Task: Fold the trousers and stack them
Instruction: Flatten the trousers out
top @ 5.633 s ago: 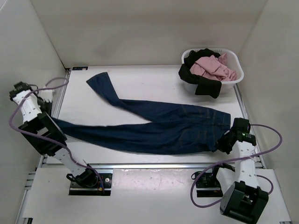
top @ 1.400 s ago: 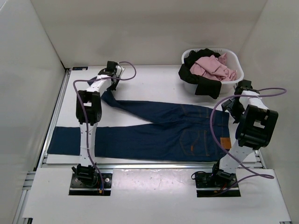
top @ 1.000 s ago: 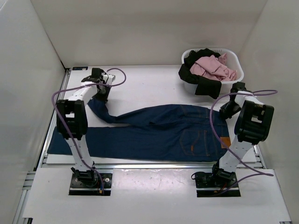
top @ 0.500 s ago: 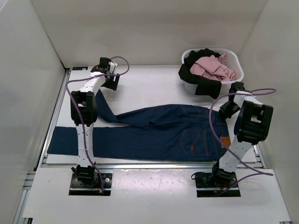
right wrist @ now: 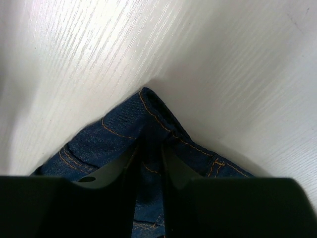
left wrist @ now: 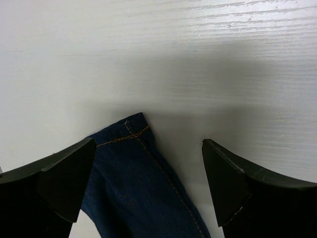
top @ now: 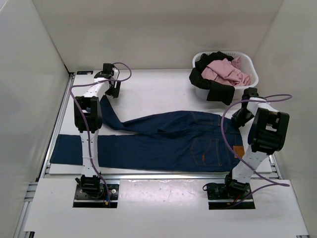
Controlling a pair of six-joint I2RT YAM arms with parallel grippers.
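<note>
The jeans [top: 168, 141] lie lengthwise across the bench [top: 158, 94], waist to the right. The left claw [left wrist: 147, 148] hovers over the far leg's hem [left wrist: 124, 136] with its fingers apart, while the right claw [right wrist: 150, 148] is starting to open over the waistband corner [right wrist: 148, 99].

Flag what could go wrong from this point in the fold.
1. The left fingers are open over the leg hem, which sits off-centre toward one finger; closing could catch only its corner or miss.
2. The right fingers are parting over just the waistband corner of the trousers; a pull might slip it free.
3. The far leg lies angled off the near leg, so the fold may come out uneven.
</note>
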